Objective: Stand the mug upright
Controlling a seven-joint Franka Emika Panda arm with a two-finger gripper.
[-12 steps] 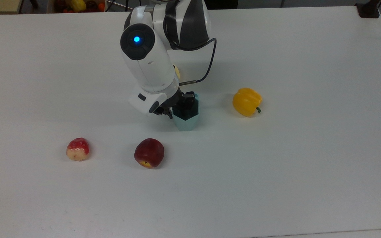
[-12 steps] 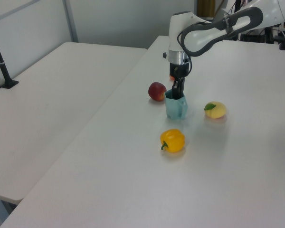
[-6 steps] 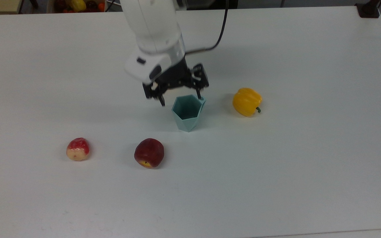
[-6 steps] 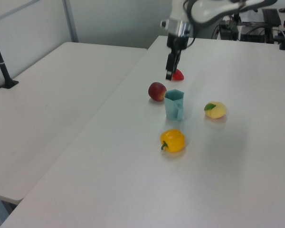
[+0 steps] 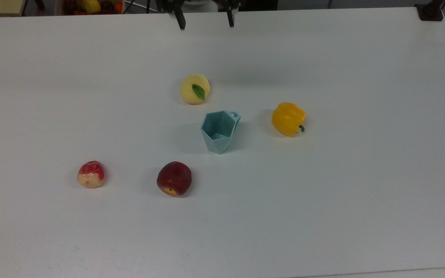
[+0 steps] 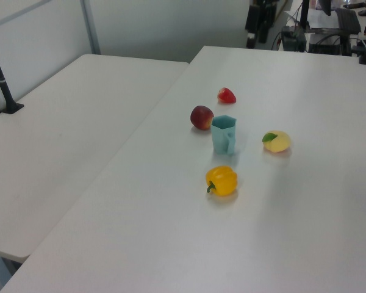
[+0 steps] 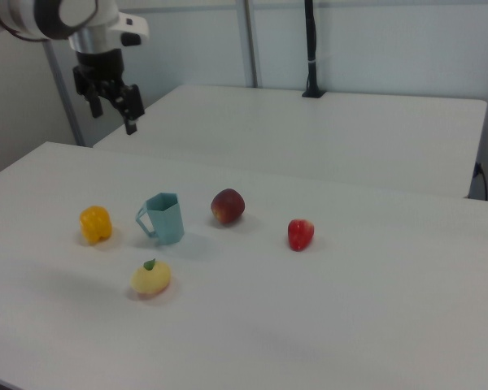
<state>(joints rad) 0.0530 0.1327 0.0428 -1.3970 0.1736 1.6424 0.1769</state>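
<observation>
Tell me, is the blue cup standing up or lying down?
Standing up. The mug rests on its base, open rim facing up, nothing inside.

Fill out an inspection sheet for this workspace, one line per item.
Surface: white table, bare apart from five items; a second white table adjoins it.
Job's things: mug stands upright, mouth up, handle toward the top view's upper right; nothing touches it.
Clutter: yellow pepper on the top view's right of the mug; pale yellow fruit with a leaf above it; dark red apple and small red-and-cream fruit below and left. All apart from the mug.
Grippers: pincer open, raised high, away from the mug, holding nothing.
Cables: nothing seen on the table.
Surroundings: black post on the second table; box of fruit beyond the far edge.
</observation>
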